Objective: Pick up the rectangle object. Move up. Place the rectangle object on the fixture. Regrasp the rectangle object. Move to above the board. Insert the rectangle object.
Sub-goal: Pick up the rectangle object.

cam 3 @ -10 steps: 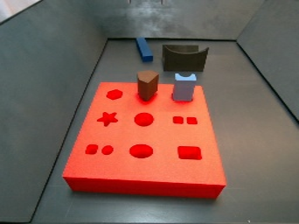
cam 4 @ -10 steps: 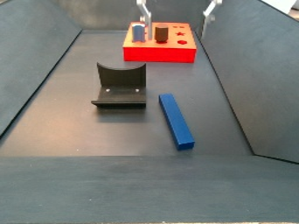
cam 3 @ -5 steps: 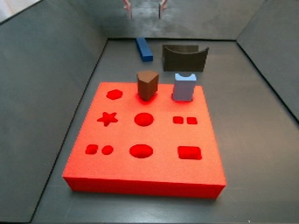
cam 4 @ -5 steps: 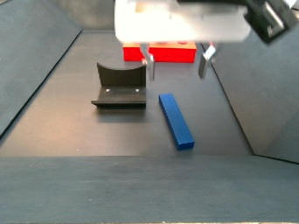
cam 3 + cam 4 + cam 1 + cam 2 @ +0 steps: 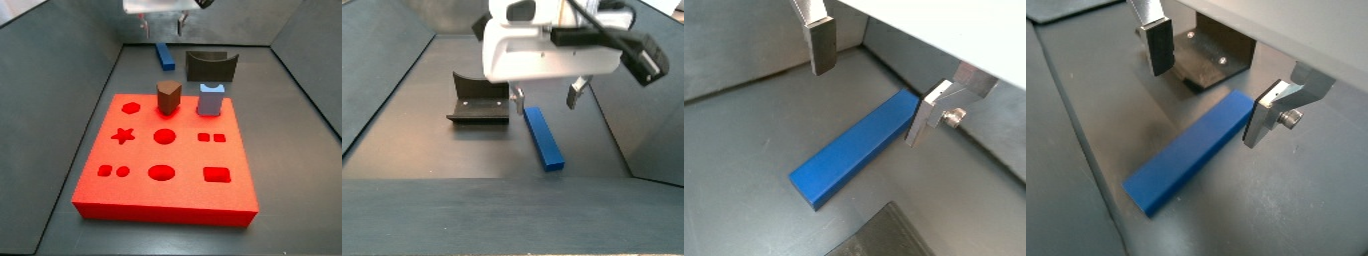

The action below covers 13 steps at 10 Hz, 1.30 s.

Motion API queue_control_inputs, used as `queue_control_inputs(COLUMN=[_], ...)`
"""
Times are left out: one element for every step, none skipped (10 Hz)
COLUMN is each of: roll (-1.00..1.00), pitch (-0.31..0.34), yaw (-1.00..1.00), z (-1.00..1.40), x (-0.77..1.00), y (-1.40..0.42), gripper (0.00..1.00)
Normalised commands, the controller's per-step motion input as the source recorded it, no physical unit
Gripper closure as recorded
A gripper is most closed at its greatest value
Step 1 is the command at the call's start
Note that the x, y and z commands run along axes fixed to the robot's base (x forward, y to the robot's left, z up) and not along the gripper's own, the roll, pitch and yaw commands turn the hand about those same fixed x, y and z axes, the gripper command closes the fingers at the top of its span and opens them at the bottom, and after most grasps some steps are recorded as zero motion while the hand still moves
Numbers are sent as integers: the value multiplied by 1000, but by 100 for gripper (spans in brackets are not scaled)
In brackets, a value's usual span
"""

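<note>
The rectangle object, a long blue bar, lies flat on the grey floor in both wrist views (image 5: 855,150) (image 5: 1189,156) and in both side views (image 5: 545,138) (image 5: 162,53). My gripper (image 5: 874,80) (image 5: 1211,78) (image 5: 545,96) hangs open and empty just above the bar's middle, one finger (image 5: 823,45) to one side and the other finger (image 5: 927,118) close beside the bar. The fixture (image 5: 478,98) (image 5: 211,66) (image 5: 1197,68) stands beside the bar. The red board (image 5: 167,160) lies apart from them.
A brown triangular peg (image 5: 168,97) and a short pale-blue peg (image 5: 210,100) stand in the board's far holes. Grey walls (image 5: 389,80) enclose the floor on both sides. My gripper's white body (image 5: 556,50) hides the board in one side view.
My gripper has come down from higher up near the bar to just above the blue bar. The bar, fixture and pegs have not moved.
</note>
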Motion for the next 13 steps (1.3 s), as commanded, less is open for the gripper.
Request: queue_control_inputs(roll=[-261, -249, -293, -367, -486, -500, -497, -290, -274, -290, -287, -271, -277], pitch=[-100, -131, -164, -171, -200, -180, -180, -140, -104, -130, -131, -150, -139], yaw=[43, 26, 0, 0, 0, 0, 0, 0, 0, 0, 0, 0, 0], z=[-591, -577, -477, -357, -120, -69, -126, -486, -563, -509, -514, -520, -531], x=[-131, -109, -86, -71, -31, -106, -86, -71, 0, 0, 0, 0, 0], y=[0, 0, 0, 57, 169, 243, 311, 97, 0, 0, 0, 0, 0], gripper=[0, 0, 0, 0, 0, 0, 0, 0, 0, 0, 0, 0, 0])
